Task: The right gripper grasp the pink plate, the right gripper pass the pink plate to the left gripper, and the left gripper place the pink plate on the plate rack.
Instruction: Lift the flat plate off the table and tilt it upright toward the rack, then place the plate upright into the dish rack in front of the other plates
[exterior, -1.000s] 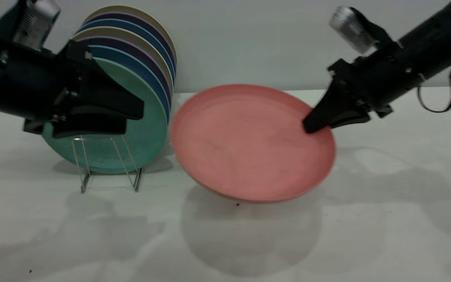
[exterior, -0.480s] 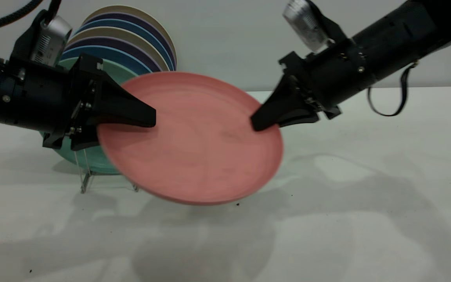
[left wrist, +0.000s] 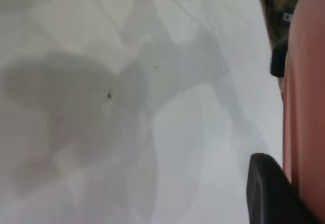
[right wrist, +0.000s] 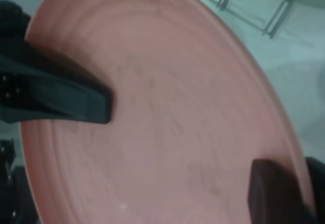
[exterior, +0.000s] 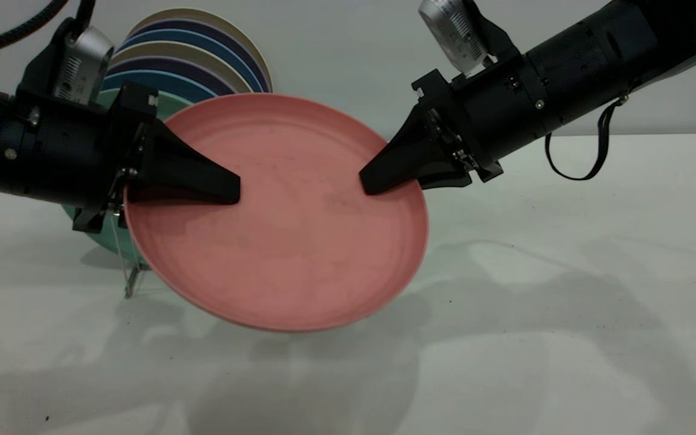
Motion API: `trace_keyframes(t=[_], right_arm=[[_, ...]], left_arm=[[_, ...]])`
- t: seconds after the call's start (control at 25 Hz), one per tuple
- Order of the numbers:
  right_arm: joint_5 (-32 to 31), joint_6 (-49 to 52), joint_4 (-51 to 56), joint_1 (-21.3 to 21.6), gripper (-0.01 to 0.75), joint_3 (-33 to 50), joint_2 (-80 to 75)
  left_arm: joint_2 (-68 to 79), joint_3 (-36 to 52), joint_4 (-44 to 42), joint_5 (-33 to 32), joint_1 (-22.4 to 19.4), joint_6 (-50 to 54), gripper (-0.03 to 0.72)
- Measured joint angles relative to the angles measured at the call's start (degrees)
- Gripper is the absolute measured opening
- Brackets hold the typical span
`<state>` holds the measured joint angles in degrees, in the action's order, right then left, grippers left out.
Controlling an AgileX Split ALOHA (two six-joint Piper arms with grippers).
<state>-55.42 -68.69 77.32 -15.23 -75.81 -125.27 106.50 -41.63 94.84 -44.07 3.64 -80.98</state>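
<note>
Two end effectors pinched one pink plate [exterior: 281, 223] above the counter [exterior: 565, 332]: the left end effector [exterior: 230, 188] clamped its rack-side edge, the right end effector [exterior: 369, 181] its opposite edge, the plate rack [exterior: 130, 275] just behind.

Exterior camera faces both arms low and level; both close wrist views share the pink plate [exterior: 275, 211].

Pink plate [exterior: 287, 241] between left gripper [exterior: 227, 187] and right gripper [exterior: 369, 181], seemingly before plate rack [exterior: 130, 275]
</note>
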Motion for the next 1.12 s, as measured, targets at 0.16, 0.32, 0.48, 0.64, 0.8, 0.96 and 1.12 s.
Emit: trace_keyframes(t=[0.16,0.32,0.48,0.64,0.8,0.96,1.12], right_arm=[[-0.42,1.75,-1.95,1.13,0.372,0.00,0.00],[-3.39,4.47,-3.57,5.83,0.570,0.00,0.00],[-7.70,6.28,-5.35,12.59,0.623,0.00,0.00],[-10.22,7.33,-6.78,18.05,0.585,0.00,0.00],[-10.34,8.34,-10.24,20.55,0.513,0.00,0.61],[-10.67,8.39,-10.86,20.62,0.448,0.00,0.79],[-10.79,8.44,-10.86,20.62,0.393,0.00,0.79]], left_arm=[[0.00,0.00,-1.52,-0.08,0.00,-0.04,0.141],[0.00,0.00,-3.64,2.43,0.05,-0.06,0.139],[0.00,0.00,-4.88,5.16,0.05,-0.11,0.140],[0.00,-1.03,-7.85,6.35,0.05,0.01,0.139],[-0.44,-3.41,-14.74,6.90,0.05,3.42,0.138],[-3.99,-6.07,-24.23,8.78,0.05,8.68,0.137],[-9.99,-9.22,-36.47,10.67,0.05,11.27,0.138]])
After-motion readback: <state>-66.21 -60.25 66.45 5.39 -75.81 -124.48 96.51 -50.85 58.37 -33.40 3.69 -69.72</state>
